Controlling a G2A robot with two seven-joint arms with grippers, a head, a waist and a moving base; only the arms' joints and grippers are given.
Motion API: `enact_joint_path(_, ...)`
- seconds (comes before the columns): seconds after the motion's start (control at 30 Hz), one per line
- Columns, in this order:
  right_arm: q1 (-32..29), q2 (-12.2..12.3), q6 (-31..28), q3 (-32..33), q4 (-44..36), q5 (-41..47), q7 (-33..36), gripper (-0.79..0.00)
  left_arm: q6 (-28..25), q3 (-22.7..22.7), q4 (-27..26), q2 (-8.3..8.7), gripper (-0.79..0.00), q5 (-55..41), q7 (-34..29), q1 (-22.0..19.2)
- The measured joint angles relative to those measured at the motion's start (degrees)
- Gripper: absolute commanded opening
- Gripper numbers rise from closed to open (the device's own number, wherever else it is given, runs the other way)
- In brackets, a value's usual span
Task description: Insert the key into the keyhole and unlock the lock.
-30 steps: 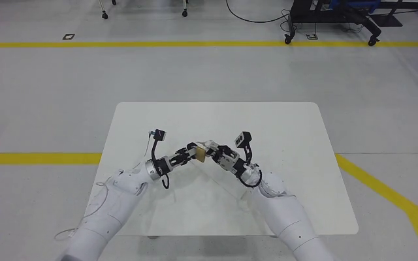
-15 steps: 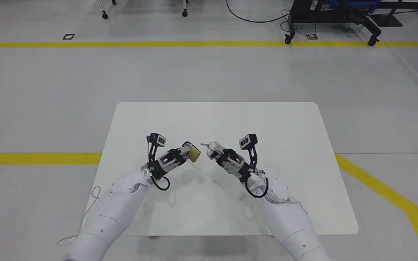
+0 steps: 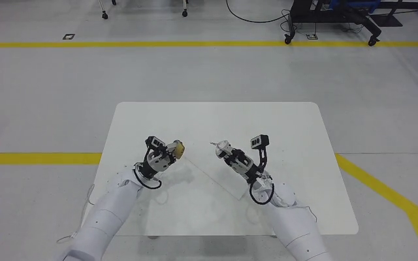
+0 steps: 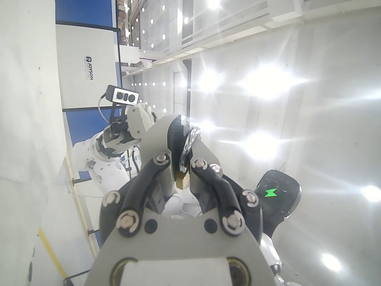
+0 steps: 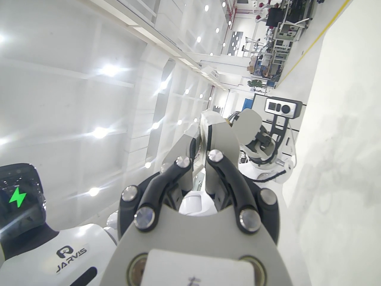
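Table (image 3: 294, 196), left end effector (image 3: 171, 152) clasping lock (image 3: 177, 149) (brass); right end effector (image 3: 222, 150) pinching key (image 3: 214, 144)

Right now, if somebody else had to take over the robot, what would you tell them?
Left claw: shut on the lock, held above the table.
Right claw: shut on the key, held up too, apart from the lock.
Done: both things are picked up.
Left: bring them together, push the key into the lock, turn it.
I cannot tell if the lock is already open.
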Motion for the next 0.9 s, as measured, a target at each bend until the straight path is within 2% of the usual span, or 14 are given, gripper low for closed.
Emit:
enact_joint_path(0.3, 0.0, 0.0, 0.0, 0.0, 0.0, 0.2, 0.1, -0.785, 0.0, 0.0, 0.0, 0.00, -0.785, 0.0, 0.0, 0.0)
enact_joint_path(0.4, -0.9, 0.1, -2.0, 0.1, -1.6, -1.8, -1.6, -0.785, -2.3, -0.4, -1.9, 0.23, -0.785, 2.4, 4.0, 1.1)
enact_joint_path(0.53, -6.3, 0.2, -13.3, 0.4, -7.7, -18.7, -11.5, -0.785, -5.6, -1.5, -7.1, 0.56, -0.785, 5.7, 12.7, 3.6)
enact_joint_path(0.6, -8.6, 0.0, -15.7, 0.6, -10.0, -27.0, -17.9, -0.785, -6.5, -1.8, -9.1, 0.60, -0.785, 6.7, 15.3, 4.6)
enact_joint_path(0.73, -12.5, -0.9, -14.8, 0.2, -14.2, -44.5, -33.1, -0.785, -9.7, -2.2, -13.1, 0.53, -0.785, 9.8, 20.0, 6.5)
enact_joint_path(0.9, -13.8, -2.1, -10.3, -1.8, -15.0, -57.4, -47.2, -0.785, -13.3, -1.5, -17.0, 0.11, -0.785, 14.3, 24.2, 7.9)
